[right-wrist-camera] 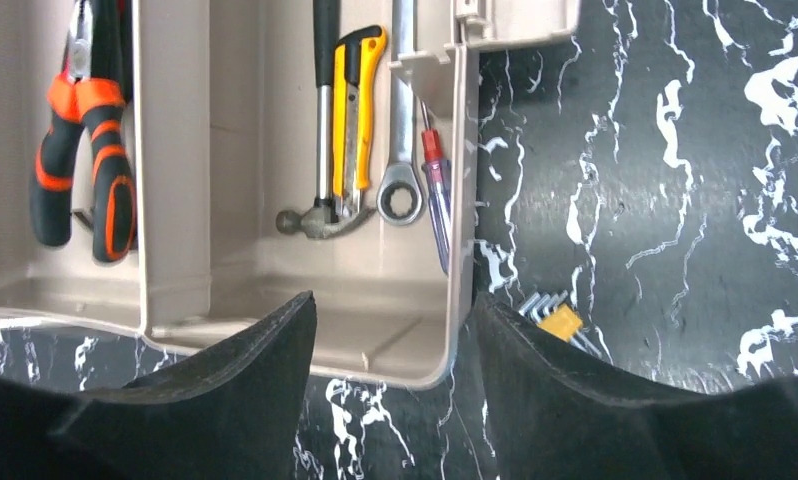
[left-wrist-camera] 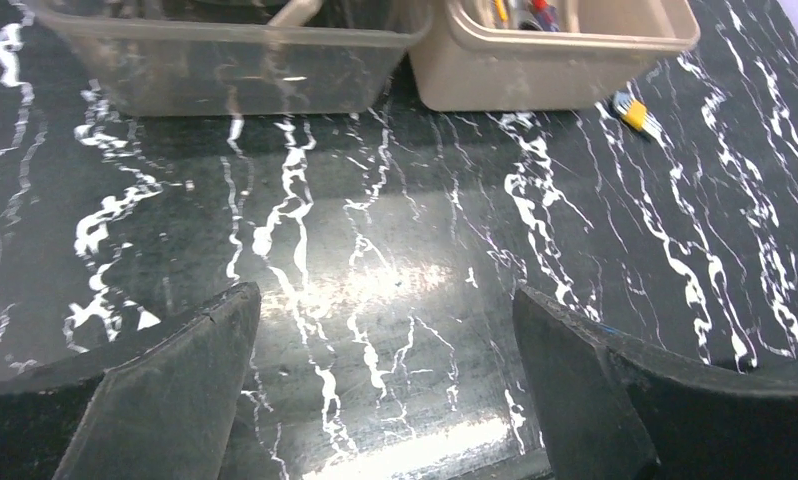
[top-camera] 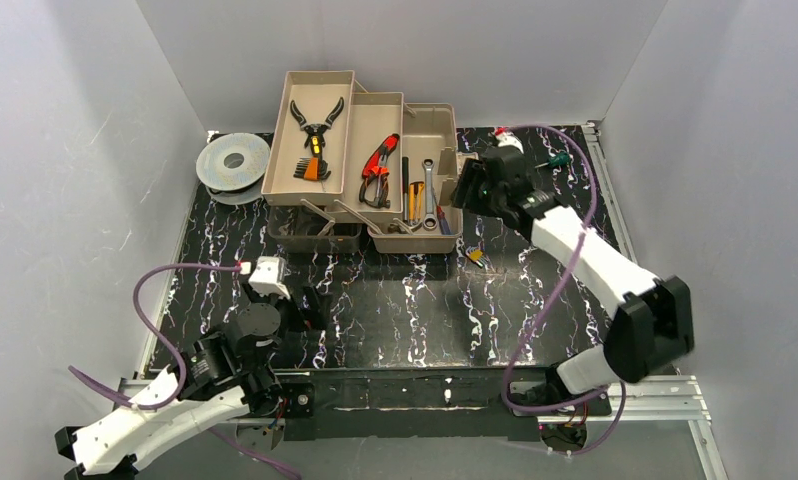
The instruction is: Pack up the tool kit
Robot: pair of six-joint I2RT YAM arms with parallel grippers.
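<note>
Black marbled tabletop (top-camera: pixel 395 300), grey walls (top-camera: pixel 70 150)

Wrench (top-camera: pixel 429 190) in toolbox (top-camera: pixel 437 118), spool (top-camera: pixel 233 160) left

The tan toolbox (top-camera: pixel 437 125) sat open at the upper centre of the frame. Its fold-out trays (top-camera: pixel 320 88) stepped out to the left, holding black pliers (top-camera: pixel 315 125) and red-handled pliers (top-camera: pixel 378 170). The right gripper (top-camera: pixel 468 185) hovered at the box's right edge. A grey spool (top-camera: pixel 233 160) lay further left.
</note>
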